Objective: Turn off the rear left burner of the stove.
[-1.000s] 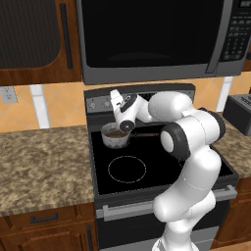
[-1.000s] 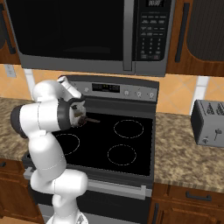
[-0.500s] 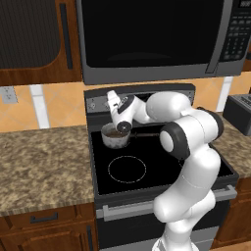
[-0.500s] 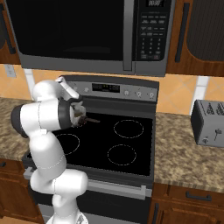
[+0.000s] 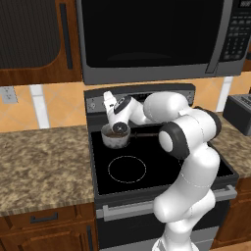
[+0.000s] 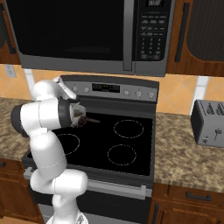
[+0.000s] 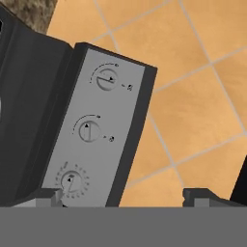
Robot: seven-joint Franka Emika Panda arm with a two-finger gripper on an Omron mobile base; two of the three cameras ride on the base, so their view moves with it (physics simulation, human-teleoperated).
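Observation:
The stove is a black glass-top range with a grey back panel. A small steel saucepan stands on the rear left burner and hides most of it. My gripper is above and behind the pan, at the left end of the back panel. In the hand view my gripper is open and empty, its fingertips set wide apart. Between and ahead of them the panel shows three round knobs: one far, one in the middle, and the nearest one close to a fingertip.
The front left burner ring lies before the pan. A dark microwave hangs over the stove. A toaster stands on the right counter. More knobs and a display sit on the panel's right part.
My hand has edged slightly left along the back panel, still open. The saucepan has not moved.

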